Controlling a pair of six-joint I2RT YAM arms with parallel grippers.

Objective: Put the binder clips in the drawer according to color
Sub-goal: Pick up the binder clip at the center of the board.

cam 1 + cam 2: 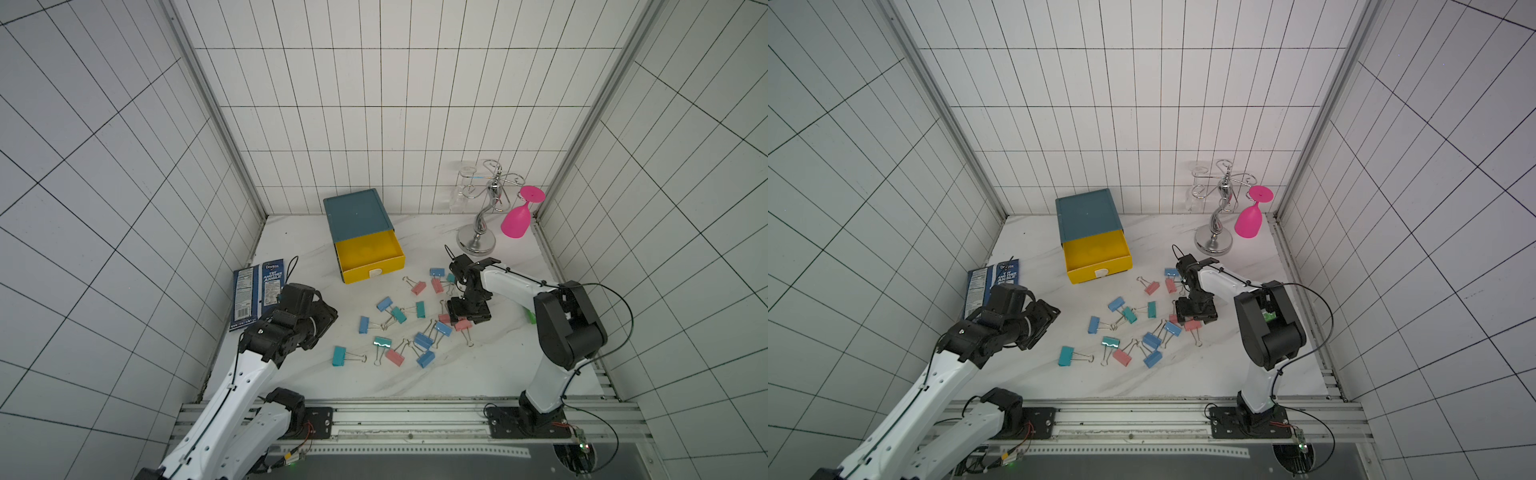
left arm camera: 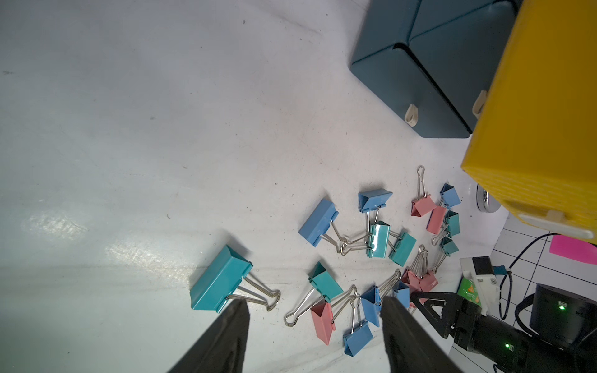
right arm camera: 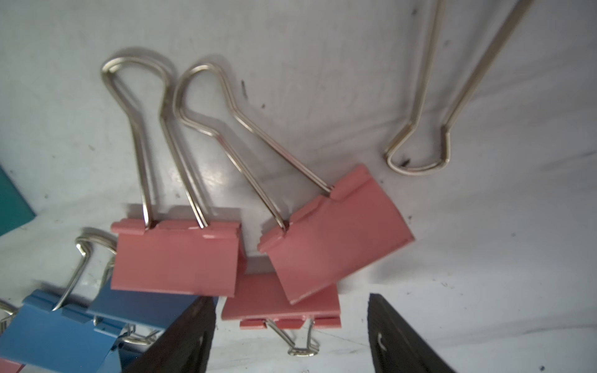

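Cluttering mid-counter (image 1: 415, 382), the clips (image 1: 384, 304) lie tangled just before the cabinet (image 1: 357, 210), whose yellow drawer (image 1: 370, 253) stands pulled out. A chip bag (image 1: 257, 295) hugs the left edge and a rack (image 1: 478, 241) the far right corner. The right tool (image 3: 290, 297) hangs low, released, astride pink clips (image 3: 174, 258). The left tool (image 1: 320, 328), released and empty, hovers beside the bag.

Both top views look steeply down from high above the near edge of the table (image 1: 498, 374), side by side and facing the same way, so they share nearly the whole scene, including the drawer (image 1: 357, 212) and the scattered binder clips (image 1: 423, 340). The left wrist camera looks slantwise across the table at those same clips and the drawer's front from a little way off. The right wrist camera hangs very close over three pink clips (image 3: 174, 258), which fill much of its frame.
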